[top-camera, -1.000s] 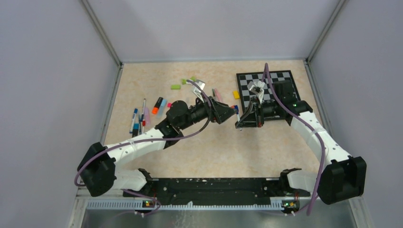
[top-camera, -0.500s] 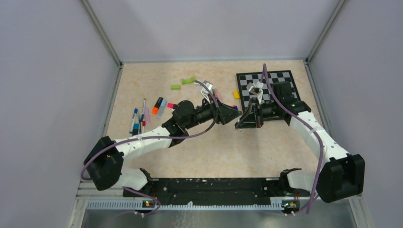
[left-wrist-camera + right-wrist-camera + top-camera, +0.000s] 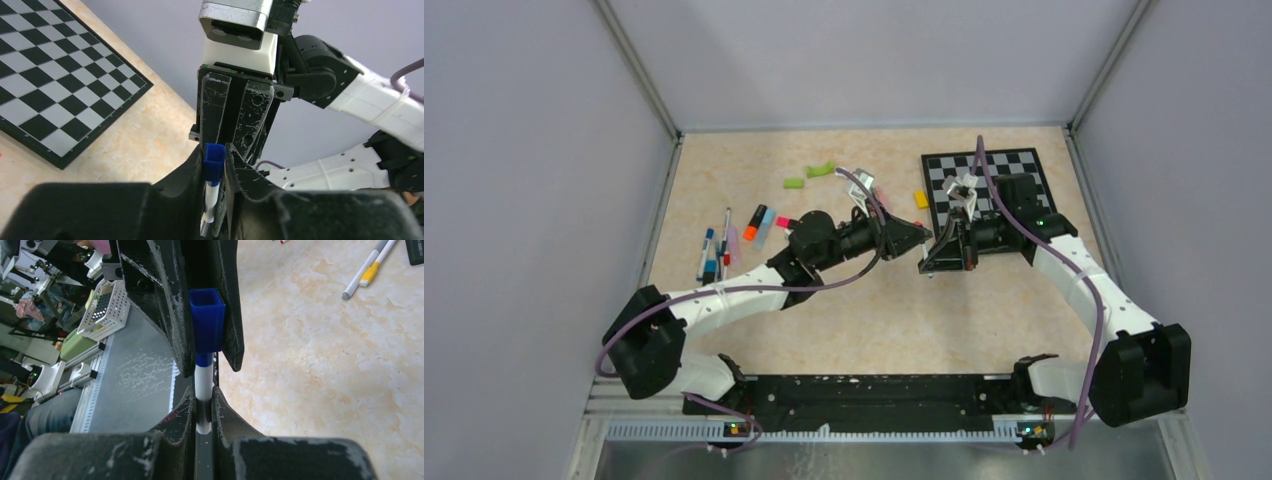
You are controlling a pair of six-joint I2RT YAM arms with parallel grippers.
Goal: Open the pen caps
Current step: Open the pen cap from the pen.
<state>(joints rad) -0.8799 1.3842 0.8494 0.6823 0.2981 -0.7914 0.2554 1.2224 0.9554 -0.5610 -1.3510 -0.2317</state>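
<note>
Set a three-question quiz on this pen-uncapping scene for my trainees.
1. The cap in the left gripper is: A red, B blue, C yellow?
2. True or false: the cap is already off the pen.
3. Fill in: the ___ gripper clamps the pen's white barrel.
Key: 1 B. 2 False; it sits on the pen's end. 3 right gripper.
</note>
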